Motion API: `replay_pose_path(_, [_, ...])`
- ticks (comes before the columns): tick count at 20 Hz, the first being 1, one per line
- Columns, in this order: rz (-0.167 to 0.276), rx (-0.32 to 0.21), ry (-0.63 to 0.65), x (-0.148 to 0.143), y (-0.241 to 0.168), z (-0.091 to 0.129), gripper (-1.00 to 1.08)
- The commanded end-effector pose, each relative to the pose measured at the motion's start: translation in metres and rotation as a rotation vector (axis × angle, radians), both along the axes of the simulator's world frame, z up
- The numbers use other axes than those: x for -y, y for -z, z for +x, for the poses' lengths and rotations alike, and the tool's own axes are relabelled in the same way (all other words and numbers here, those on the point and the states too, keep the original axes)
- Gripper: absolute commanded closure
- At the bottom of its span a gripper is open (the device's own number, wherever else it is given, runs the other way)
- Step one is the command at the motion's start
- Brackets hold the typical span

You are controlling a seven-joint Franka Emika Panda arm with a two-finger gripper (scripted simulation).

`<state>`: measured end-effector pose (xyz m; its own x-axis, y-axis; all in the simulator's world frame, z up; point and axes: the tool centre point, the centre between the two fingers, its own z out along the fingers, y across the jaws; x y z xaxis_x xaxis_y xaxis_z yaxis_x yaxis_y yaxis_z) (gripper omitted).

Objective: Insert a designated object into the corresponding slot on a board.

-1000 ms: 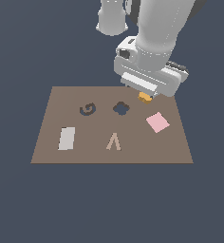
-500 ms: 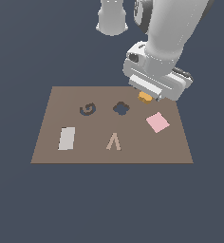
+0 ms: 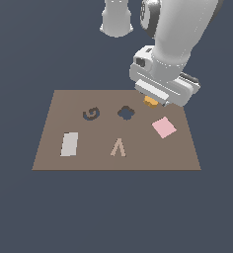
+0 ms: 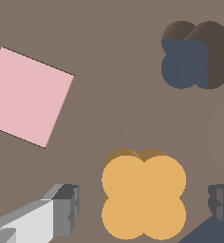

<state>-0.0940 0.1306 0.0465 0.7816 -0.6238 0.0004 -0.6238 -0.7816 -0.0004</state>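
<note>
1. Grey finger pads [image 4: 66, 209] of the gripper [image 4: 142, 209] stand above and to both sides of the orange-yellow clover block [image 4: 143, 197], with a gap on each side; you see the claw released, touching nothing.
2. The block lies flat on the brown board [image 4: 109, 118], below the fingers, so I judge you are at the grasp step: the claw is open above the block but not yet lowered around it.
3. Your next move calls for lowering the claw, closing the fingers on the block, lifting it, and carrying it to the dark clover slot [image 4: 192, 57]. The lobes must match the cutout, so you may need to turn it a little before lowering.
4. In the exterior view the slot [image 3: 127, 113] is near the block [image 3: 149, 101], on the exterior view's left of it.
5. Now you count on the board [image 3: 49, 158]: one orange block, one clover slot, one pink square tile [image 3: 164, 127], one dark spiral mark [image 3: 91, 113], one grey rectangle [image 3: 69, 144], one pale V-shaped piece [image 3: 118, 147].
</note>
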Motion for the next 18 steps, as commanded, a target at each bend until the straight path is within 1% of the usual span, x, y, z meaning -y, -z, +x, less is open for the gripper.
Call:
replay_pose_path(1, [0.000,-0.001,0.001,0.000,0.006,0.000,-0.92])
replay_pose_path(7, [0.000,-0.001,0.003,0.000,0.017,0.000,-0.92])
replay_pose_path(8, [0.000,-0.001,0.003,0.000,0.017,0.000,1.08])
replay_pose_path(18, [0.000,0.000,0.003,-0.001,0.016,0.000,1.08])
